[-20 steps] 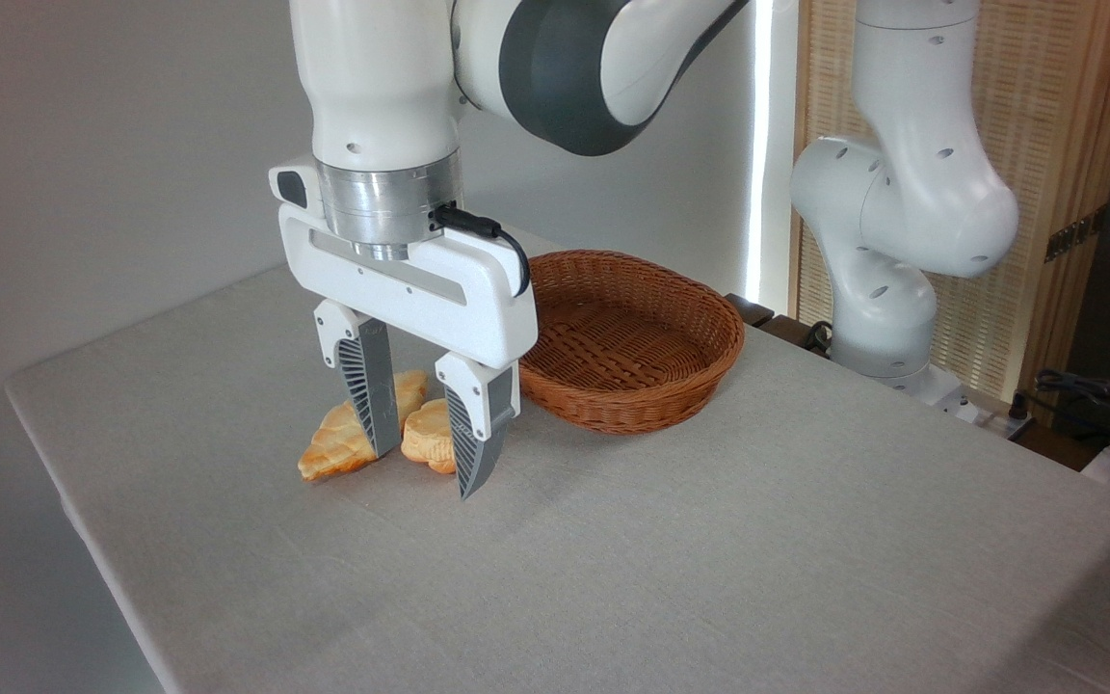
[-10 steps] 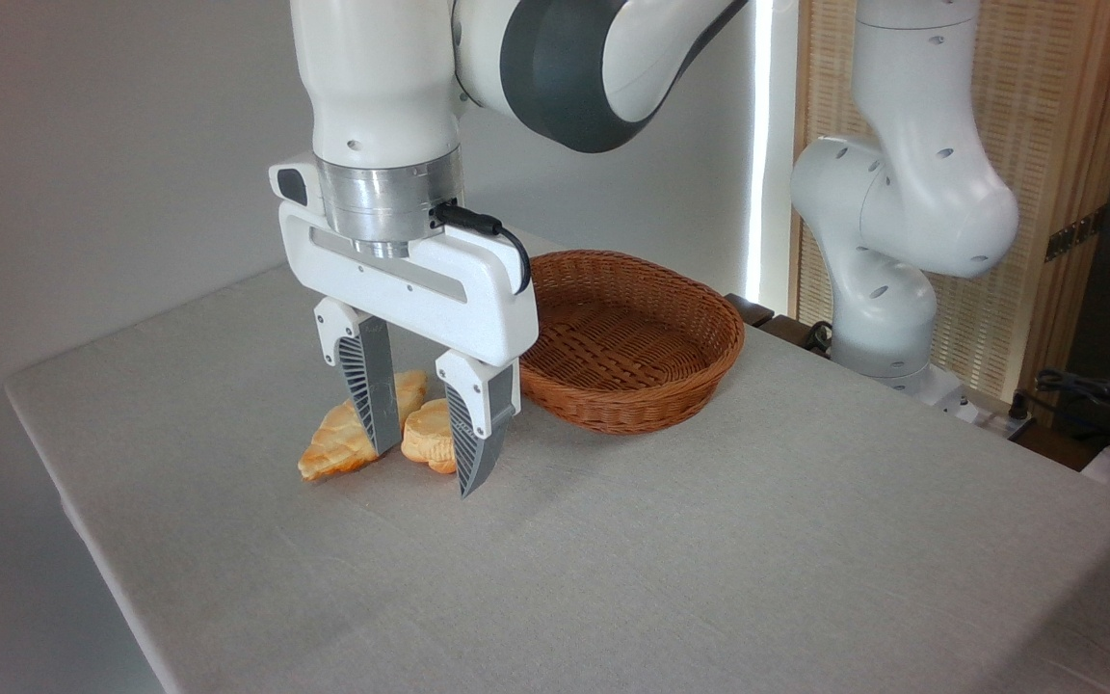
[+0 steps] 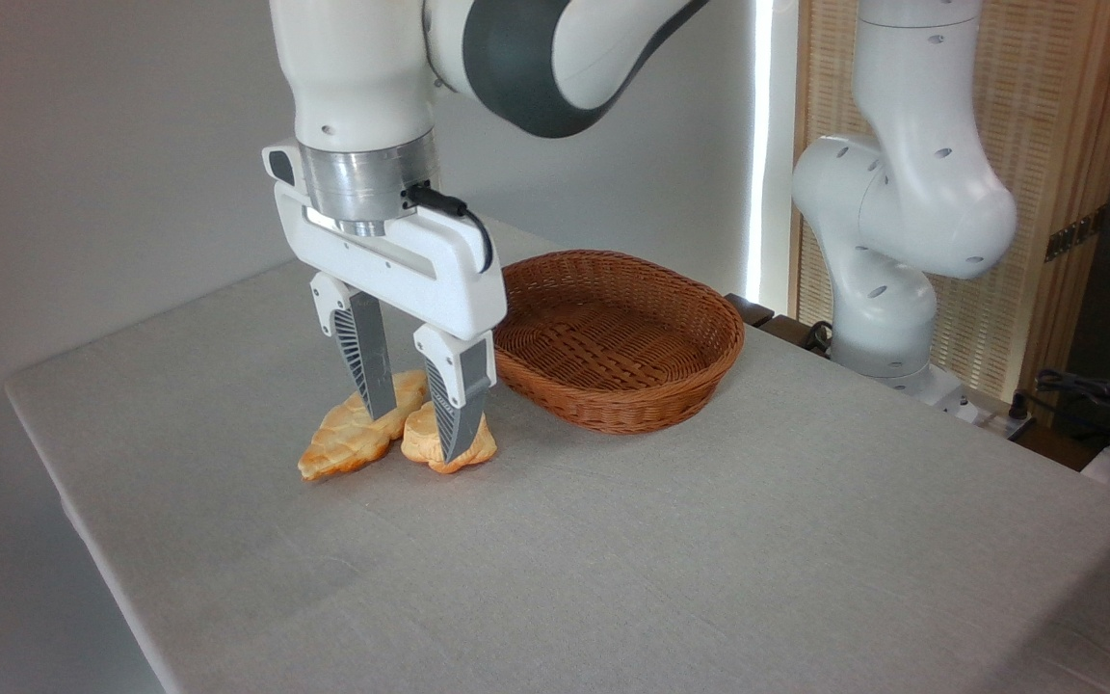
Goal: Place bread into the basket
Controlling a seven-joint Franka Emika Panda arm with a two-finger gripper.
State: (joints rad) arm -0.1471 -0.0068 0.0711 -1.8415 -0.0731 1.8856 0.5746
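Observation:
The bread point(image 3: 483, 449), a small golden-orange knotted bun, lies on the table just left of the basket point(image 3: 613, 410), a shallow reddish-brown wicker oval with nothing in it. My gripper point(image 3: 415, 437) points straight down over the bun and is open. Its front finger point(image 3: 454, 424) covers the middle of the bun. The rear finger point(image 3: 367, 371) covers part of the pastry. The rear finger does not touch the bun; whether the front finger touches it cannot be told.
A longer pale golden leaf-shaped pastry point(image 3: 343, 445) lies touching the bun's left side. A grey cloth covers the table point(image 3: 709, 549). The arm's white base point(image 3: 892, 280) stands at the back right, beyond the basket, with cables at the far right.
The gripper has shifted left and a little up or back, mostly in the last half second. More of the bun now shows right of the front finger. Bun and pastry have not moved.

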